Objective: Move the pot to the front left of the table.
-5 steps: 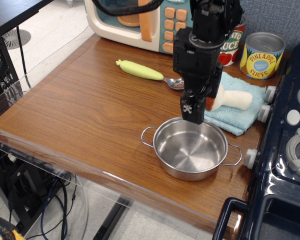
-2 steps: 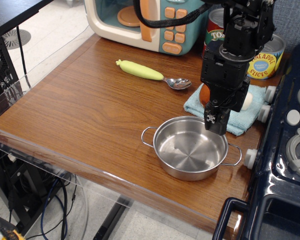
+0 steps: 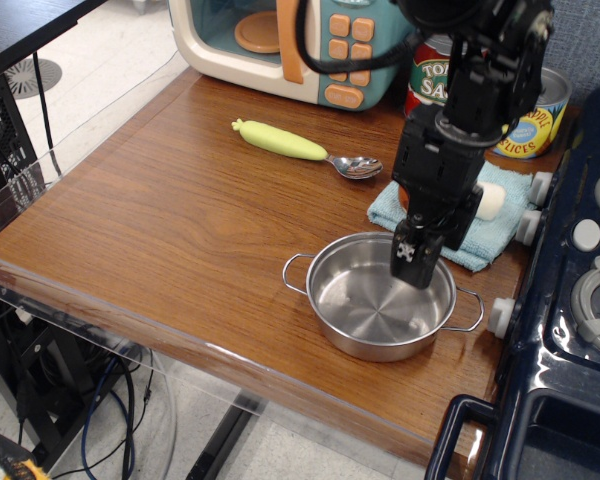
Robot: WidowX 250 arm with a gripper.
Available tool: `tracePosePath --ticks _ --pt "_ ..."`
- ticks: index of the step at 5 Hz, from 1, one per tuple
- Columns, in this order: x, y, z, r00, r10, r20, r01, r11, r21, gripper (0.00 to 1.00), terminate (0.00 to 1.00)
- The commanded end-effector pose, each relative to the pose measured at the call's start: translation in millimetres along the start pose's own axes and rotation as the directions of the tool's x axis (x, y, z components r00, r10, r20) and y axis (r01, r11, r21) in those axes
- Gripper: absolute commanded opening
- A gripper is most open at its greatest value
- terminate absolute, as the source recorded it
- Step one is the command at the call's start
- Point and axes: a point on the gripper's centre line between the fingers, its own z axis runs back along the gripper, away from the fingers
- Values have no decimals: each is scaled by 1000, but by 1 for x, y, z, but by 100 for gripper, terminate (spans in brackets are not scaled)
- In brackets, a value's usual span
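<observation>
Shiny, shallow steel pot [image 3: 380, 297] with thin wire loop handles sits near the glossy wood-grain table's [image 3: 170, 230] front edge, right of centre. Black gripper [image 3: 416, 262] dips over its far rim; finger spread unclear.

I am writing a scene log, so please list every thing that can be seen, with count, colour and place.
pot: 1, shiny steel, table front, right of centre
table: 1, brown wood-grain
spoon: 1, green handle, centre back
toy microwave: 1, cream and teal, back
tins: 2, tomato red, pineapple yellow, back right
cloth: 1, light blue, behind pot
toy stove: 1, dark blue, right edge
gripper: 1, black, over pot's rear rim
</observation>
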Motion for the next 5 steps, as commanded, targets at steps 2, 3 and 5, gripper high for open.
tracePosePath --ticks 2,3,5 --pt "6 -6 4 1000 -25 0 25 999 -35 0 0" --pt "8 -1 9 1000 -15 -7 14 998 -60 0 0" --pt "12 5 22 999 -42 -6 42 995 -91 0 0"
